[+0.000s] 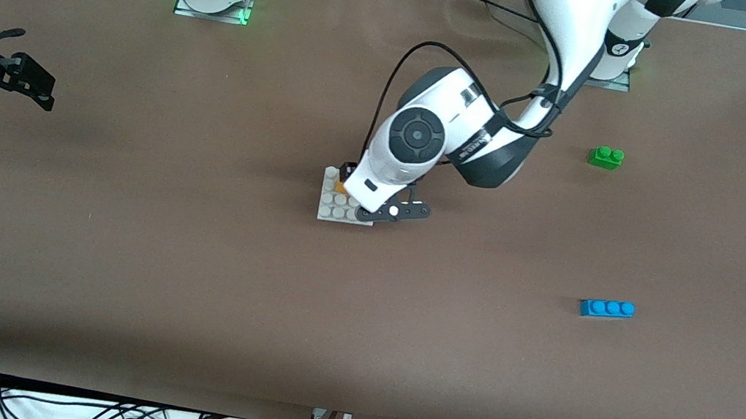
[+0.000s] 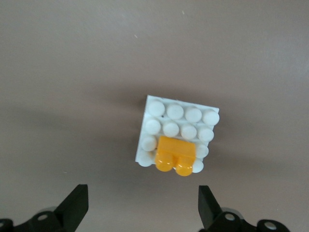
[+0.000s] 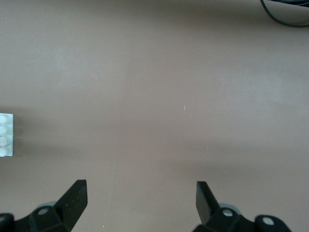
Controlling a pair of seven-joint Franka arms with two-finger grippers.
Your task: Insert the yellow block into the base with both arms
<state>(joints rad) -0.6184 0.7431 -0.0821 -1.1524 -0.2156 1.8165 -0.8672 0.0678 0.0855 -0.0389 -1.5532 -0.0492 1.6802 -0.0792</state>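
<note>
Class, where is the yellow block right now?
The yellow block sits on the base, at one edge of its studs, under the open left gripper at mid-table.

No readable text, label, brand or number anywhere; only a blurred dark marking on the left arm (image 1: pixel 478 148) near frame centre, too small to make out.

Even overhead light is falling on the brown worktop (image 1: pixel 186 270), casting soft shadows; both wrist views are looking slightly soft, without glare.
</note>
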